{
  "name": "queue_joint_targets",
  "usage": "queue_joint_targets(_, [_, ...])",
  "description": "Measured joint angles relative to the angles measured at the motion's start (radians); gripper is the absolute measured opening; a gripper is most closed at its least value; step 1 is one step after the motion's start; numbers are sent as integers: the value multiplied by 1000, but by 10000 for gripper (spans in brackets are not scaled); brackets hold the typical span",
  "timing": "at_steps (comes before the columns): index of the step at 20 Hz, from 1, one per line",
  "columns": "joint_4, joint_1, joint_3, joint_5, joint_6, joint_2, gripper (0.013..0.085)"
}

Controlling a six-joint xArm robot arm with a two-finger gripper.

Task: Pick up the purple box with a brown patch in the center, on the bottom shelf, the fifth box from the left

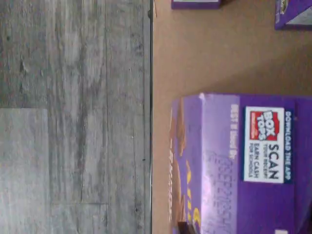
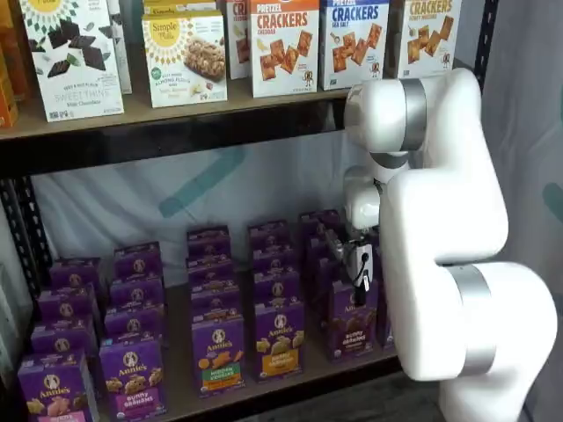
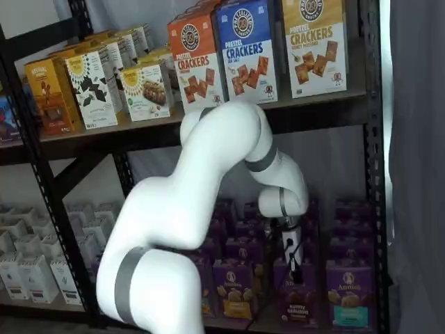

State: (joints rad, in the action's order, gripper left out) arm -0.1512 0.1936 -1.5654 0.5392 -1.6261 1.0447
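The purple box [image 2: 352, 322] stands upright at the front of the bottom shelf [image 2: 179, 389], with brown cookies pictured on its face. In both shelf views my gripper [image 2: 357, 274] comes down onto the box's top edge, its black fingers closed on the carton [image 3: 300, 298]. The gripper [image 3: 295, 266] hangs from the white wrist with a cable beside it. In the wrist view the box's purple top flap [image 1: 253, 165] with a Box Tops label fills the near field, resting on the tan board [image 1: 214, 53].
Rows of similar purple cartons flank it, one with an orange band [image 2: 280, 339] and one with a green band [image 3: 348, 298]. Cracker boxes [image 2: 284, 44] line the upper board. A black rack post [image 3: 375, 174] stands at the right. Grey wood floor [image 1: 73, 117] lies beyond the shelf edge.
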Motion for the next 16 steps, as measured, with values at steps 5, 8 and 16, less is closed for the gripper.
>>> queue_joint_targets(5, [13,1,39,-7,-12,-29,290])
queue_joint_targets(8, [72,0,82,1,-62,-66,290])
queue_joint_targets(16, [150,3,252,-34,-134,-194,290])
